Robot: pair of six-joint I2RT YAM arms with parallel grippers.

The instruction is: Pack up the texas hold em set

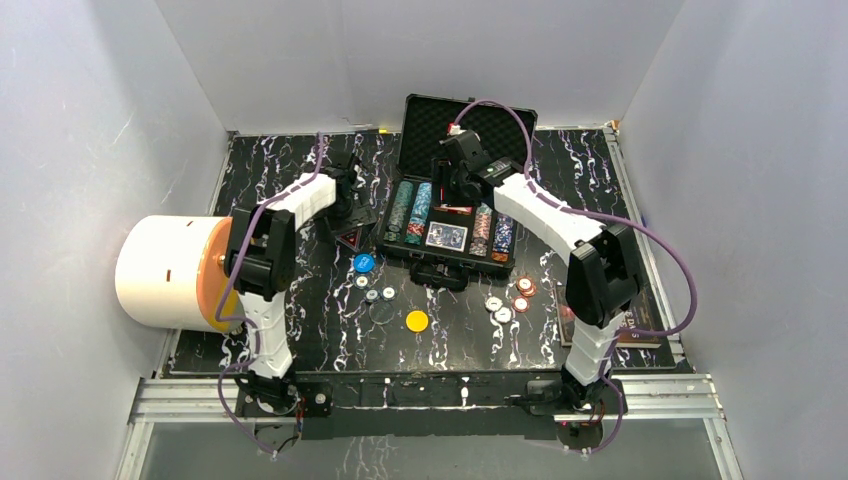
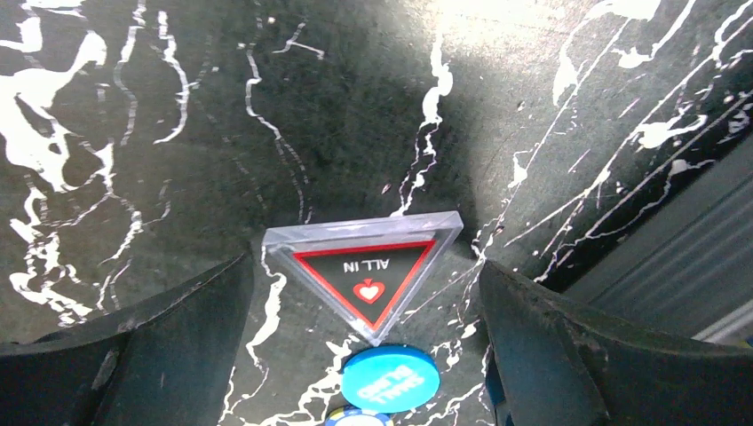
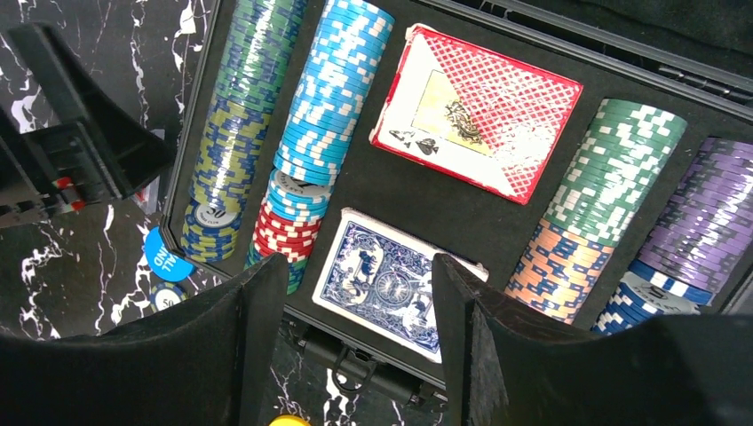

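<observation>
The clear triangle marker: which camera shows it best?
Left wrist view: the triangle marker sits mid-frame, close up, with "ALL IN" readable. The top view shows it only as a tiny dark shape; the right wrist view does not clearly show it.

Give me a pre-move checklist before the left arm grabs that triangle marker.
1. left gripper open around the triangle marker: ok.
2. right gripper open, empty, above the blue deck: ok.
3. case lid up: ok.
4. Free slot for the marker in the case: cannot tell.
5. All pieces packed: not ok; yellow disc, blue disc, loose chips lie outside.
</observation>
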